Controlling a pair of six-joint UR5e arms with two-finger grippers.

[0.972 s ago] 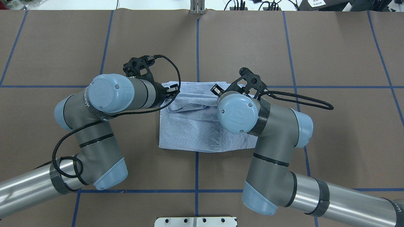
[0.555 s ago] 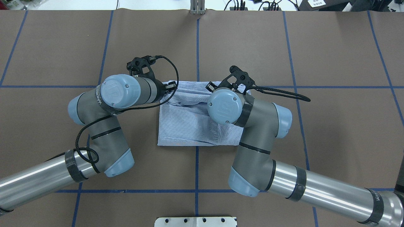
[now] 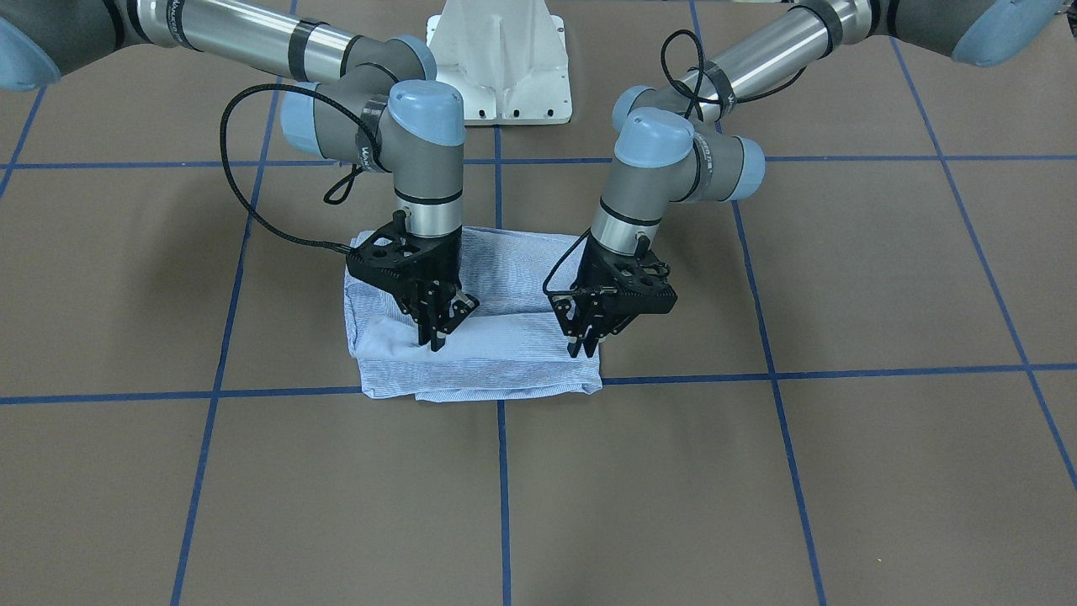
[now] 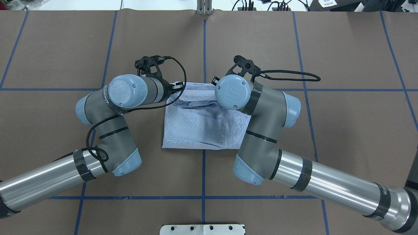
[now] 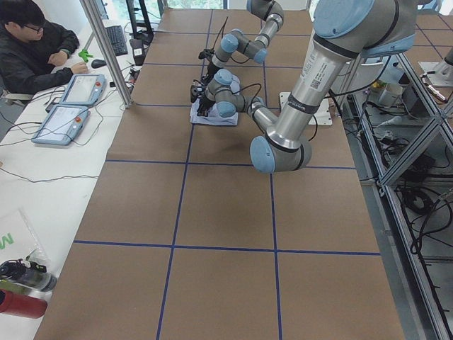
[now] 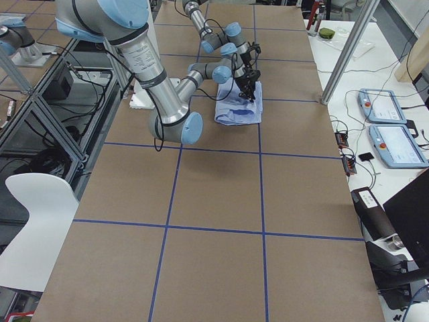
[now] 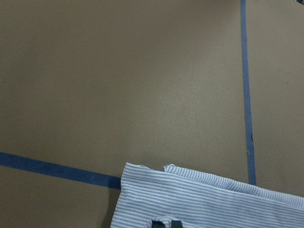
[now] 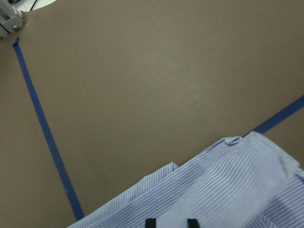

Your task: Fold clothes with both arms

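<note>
Soft striped cotton in light blue and white, the shirt (image 4: 196,127) is seen folded into a thick rectangle on the brown table (image 4: 326,49). It is laid over the crosswise tape line (image 4: 343,89), with most of it on the robot's side of that line. It is judged light, limp and apt to slide or shed layers, so it is best taken at the two corners of the edge lying along the line, all layers pinched together. There the left gripper (image 3: 582,343) and the right gripper (image 3: 434,335) are planted, each now opening to let go of the cloth.
</note>
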